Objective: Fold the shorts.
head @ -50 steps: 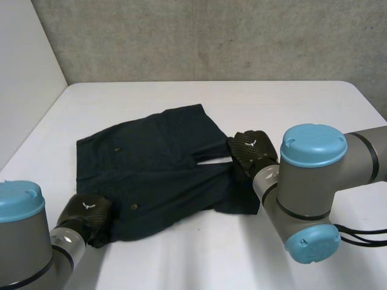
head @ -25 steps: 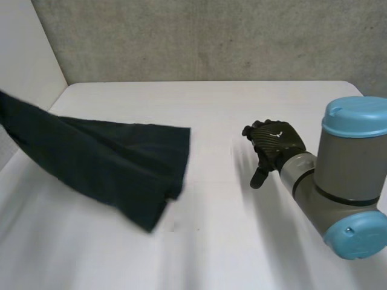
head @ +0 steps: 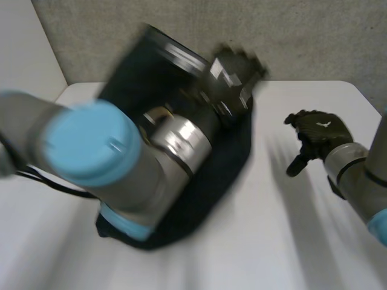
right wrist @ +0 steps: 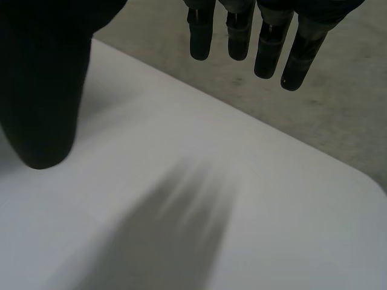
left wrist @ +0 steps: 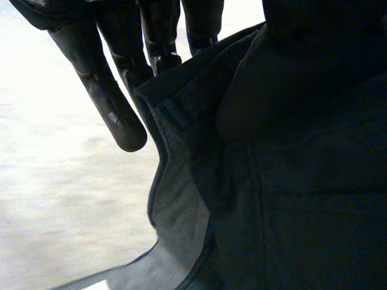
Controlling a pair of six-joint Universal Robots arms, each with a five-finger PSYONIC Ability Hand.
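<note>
White table [head: 290,241], grey concrete wall [head: 242,36]: dark shorts [head: 233,154] held up over the table.
Left hand [head: 233,75] pinches the shorts' edge between fingers [left wrist: 115,115] and thumb, the cloth hanging below the left arm [head: 91,151]. Right hand [head: 317,130] hovers nearby, fingers spread, holding nothing.

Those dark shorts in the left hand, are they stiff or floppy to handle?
Probably floppy: the shorts hang limp from the left hand. Likely light, since a pinch at one edge seems to carry them. The cloth looks matte and woven, so it probably won't slip out easily.
</note>
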